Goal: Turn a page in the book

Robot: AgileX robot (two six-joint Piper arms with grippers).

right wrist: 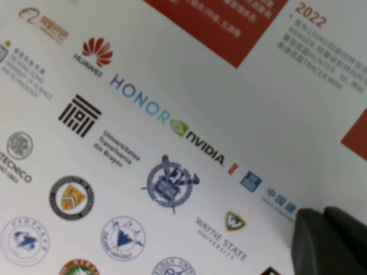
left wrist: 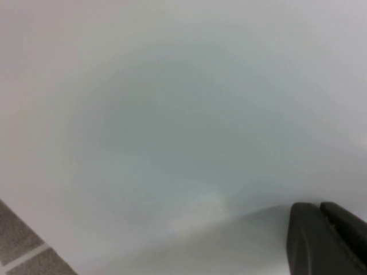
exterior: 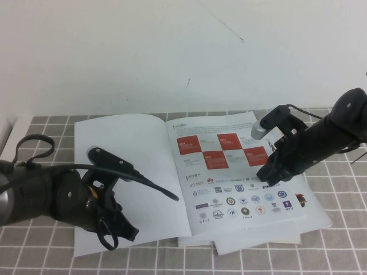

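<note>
The book (exterior: pixel 229 192) lies open on the tiled table. Its cover page (exterior: pixel 135 146) is folded over to the left, plain white back facing up. The inner page (exterior: pixel 221 152) with red boxes and logos lies on the right. My left gripper (exterior: pixel 120 234) is shut and empty, low over the near part of the white page; in the left wrist view its gripper (left wrist: pixel 321 209) sits close above that white page (left wrist: pixel 172 114). My right gripper (exterior: pixel 268 173) is shut and empty, down on the logo page; it also shows in the right wrist view (right wrist: pixel 324 213) over the logos (right wrist: pixel 172 183).
Plain white sheets (exterior: pixel 258 240) stick out under the book's near right corner. A black cable (exterior: pixel 155 186) from my left arm runs across the white page. The grey checked tablecloth (exterior: pixel 338 229) surrounds the book, and a white wall (exterior: pixel 172 51) stands behind.
</note>
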